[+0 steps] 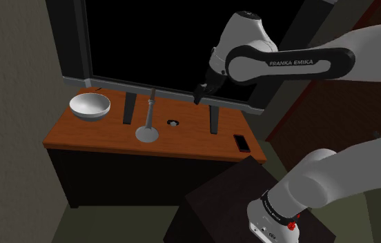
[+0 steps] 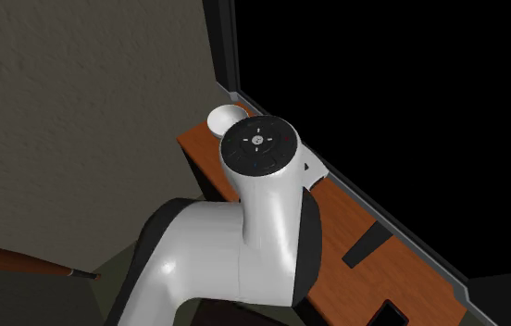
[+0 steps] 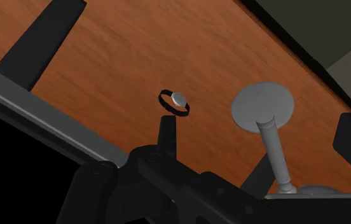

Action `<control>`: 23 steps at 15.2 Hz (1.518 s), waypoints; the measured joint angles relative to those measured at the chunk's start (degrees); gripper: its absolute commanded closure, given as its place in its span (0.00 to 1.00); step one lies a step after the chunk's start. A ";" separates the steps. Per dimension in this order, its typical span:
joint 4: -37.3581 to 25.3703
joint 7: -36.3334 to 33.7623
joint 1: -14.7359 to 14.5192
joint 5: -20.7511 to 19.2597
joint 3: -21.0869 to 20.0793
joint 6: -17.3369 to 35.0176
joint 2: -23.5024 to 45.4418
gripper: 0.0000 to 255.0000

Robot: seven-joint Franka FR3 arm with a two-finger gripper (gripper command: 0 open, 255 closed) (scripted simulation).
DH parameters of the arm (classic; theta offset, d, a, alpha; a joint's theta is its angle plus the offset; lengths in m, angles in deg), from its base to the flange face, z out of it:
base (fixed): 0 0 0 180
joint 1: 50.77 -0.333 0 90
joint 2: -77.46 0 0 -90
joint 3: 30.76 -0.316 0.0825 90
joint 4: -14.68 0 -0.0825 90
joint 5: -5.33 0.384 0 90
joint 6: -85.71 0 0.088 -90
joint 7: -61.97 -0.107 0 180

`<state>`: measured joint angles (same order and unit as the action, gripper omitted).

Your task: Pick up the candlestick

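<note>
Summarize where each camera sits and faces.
Shoulder view: beside the stand, looking down at the wooden table; arm and gripper show.
Second exterior view: close over the arm, looking down along the table; arm's white link shows.
Wrist view: on the hand, facing the tabletop, candlestick and small wristwatch; black gripper body shows.
Shared: shoulder and wrist views both show the candlestick and wristwatch.

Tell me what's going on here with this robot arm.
The white arm's black gripper hangs above the rear part of a wooden tabletop. The grey candlestick it is meant to pick up stands upright on the table, untouched and apart from the gripper. A white bowl sits toward the shoulder view's left. A small dark wristwatch lies between the candlestick and the gripper.
</note>
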<state>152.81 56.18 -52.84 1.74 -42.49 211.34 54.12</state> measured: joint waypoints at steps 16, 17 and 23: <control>-20.21 -17.29 -0.67 -17.23 -5.61 18.23 33.35 0.00; -22.37 -18.42 -1.27 -18.62 -5.43 18.50 35.59 0.00; -24.39 -21.37 -2.60 -22.01 -4.41 20.92 40.00 0.00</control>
<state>128.42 34.81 -55.44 -20.27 -46.90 232.26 94.11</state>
